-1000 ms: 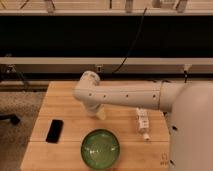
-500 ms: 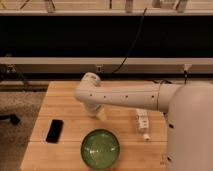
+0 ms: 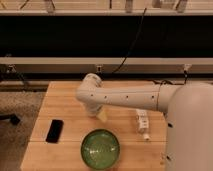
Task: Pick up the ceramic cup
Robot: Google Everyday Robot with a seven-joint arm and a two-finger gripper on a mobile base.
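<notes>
The gripper (image 3: 96, 113) is sitting low at the left end of the arm, tucked under the rounded white elbow and pointing down at the wooden table (image 3: 65, 100), and I cannot tell whether it is open, closed or gripping anything, because the arm (image 3: 125, 97) is covering it. Poking out just beneath it is a small pale shape, and I am reading that as part of the gripper; it is near the middle of the table and just above the green bowl (image 3: 101, 149). Further out, a black phone (image 3: 54, 130) is lying flat to the left, well apart from the action, and a small white bottle-like item (image 3: 142, 122) is lying on its side to the right, under the forearm. The robot's big white body is filling the right edge. As for progress, I cannot judge the reach as done, with no cup made out at the gripper. The secure hold is not confirmed, and the lift off the table is looking like it is not yet made
</notes>
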